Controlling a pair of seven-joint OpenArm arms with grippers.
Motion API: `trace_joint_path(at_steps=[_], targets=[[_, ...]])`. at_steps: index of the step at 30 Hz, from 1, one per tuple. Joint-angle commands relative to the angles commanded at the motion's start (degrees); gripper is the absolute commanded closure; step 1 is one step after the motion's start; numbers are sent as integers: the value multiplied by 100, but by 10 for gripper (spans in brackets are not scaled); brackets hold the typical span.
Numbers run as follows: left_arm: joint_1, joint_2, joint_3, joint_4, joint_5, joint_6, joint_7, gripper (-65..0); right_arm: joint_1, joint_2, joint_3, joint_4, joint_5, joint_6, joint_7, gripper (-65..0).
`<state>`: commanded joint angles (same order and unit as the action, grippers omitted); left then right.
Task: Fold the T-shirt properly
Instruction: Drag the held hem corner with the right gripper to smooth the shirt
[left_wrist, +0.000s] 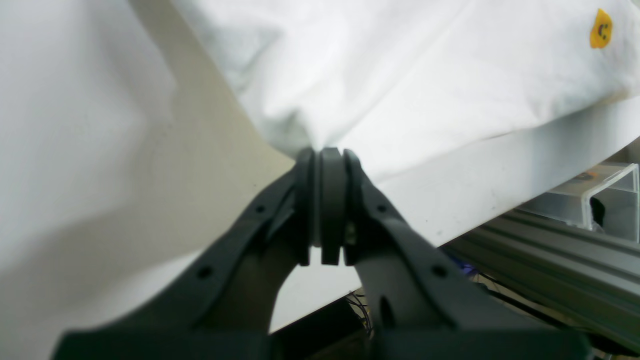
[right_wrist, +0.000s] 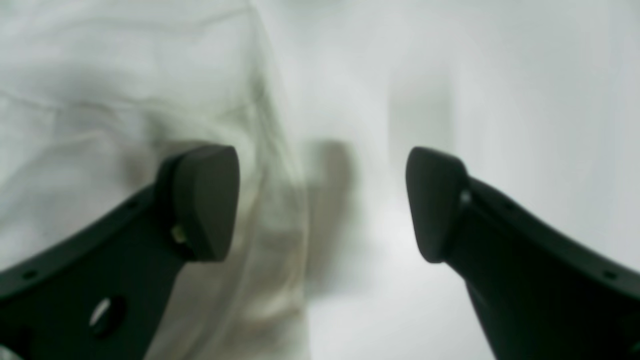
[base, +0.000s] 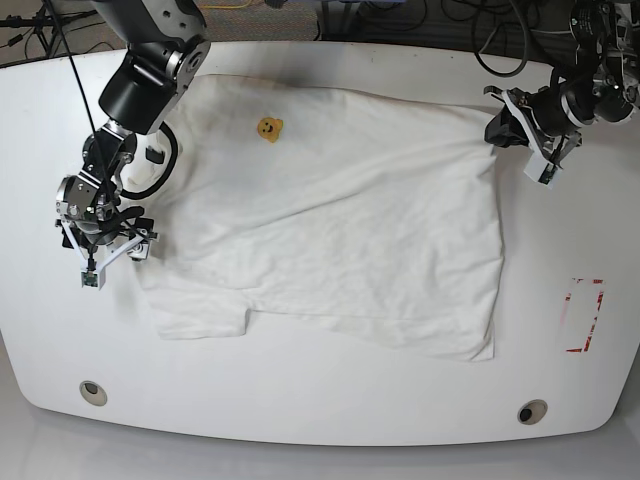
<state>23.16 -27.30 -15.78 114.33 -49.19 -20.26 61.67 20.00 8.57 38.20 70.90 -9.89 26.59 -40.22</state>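
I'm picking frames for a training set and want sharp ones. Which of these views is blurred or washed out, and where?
Right wrist view: soft throughout, T-shirt folds smeared, right gripper fingers fuzzy-edged. Left wrist view: cloth and yellow emblem fairly crisp, the left gripper base near the lens blurred. Base view: sharp, though white shirt on white table gives low contrast.

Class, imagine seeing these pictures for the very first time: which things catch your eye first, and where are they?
A big white cotton T-shirt lies spread over the white tabletop, its small yellow-orange emblem near the far edge. The left hand is clamped shut on a corner of the cloth at the base view's right, while the right hand gapes open above the opposite side.
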Motion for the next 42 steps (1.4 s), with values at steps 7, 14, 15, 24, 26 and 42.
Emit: trace_joint_path(at_steps=[7, 14, 15, 24, 26, 42], targets=[[-26, 0, 0, 9, -9, 0, 0, 0, -229, 0, 9, 0, 404, 0, 0, -490], [-26, 0, 0, 9, -9, 9, 0, 0, -501, -44, -18, 0, 870, -18, -132, -490], [-26, 0, 0, 9, -9, 9, 0, 0, -510, -53, -18, 0, 897, -18, -141, -490], [-26, 0, 0, 9, -9, 9, 0, 0, -615, -211, -26, -9, 985, -35, -123, -461], [-26, 0, 0, 9, -9, 9, 0, 0, -624, -211, -35, -9, 985, -18, -123, -393], [-26, 9, 0, 9, -9, 9, 0, 0, -835, -343, -791, 26, 976, -44, -141, 0]])
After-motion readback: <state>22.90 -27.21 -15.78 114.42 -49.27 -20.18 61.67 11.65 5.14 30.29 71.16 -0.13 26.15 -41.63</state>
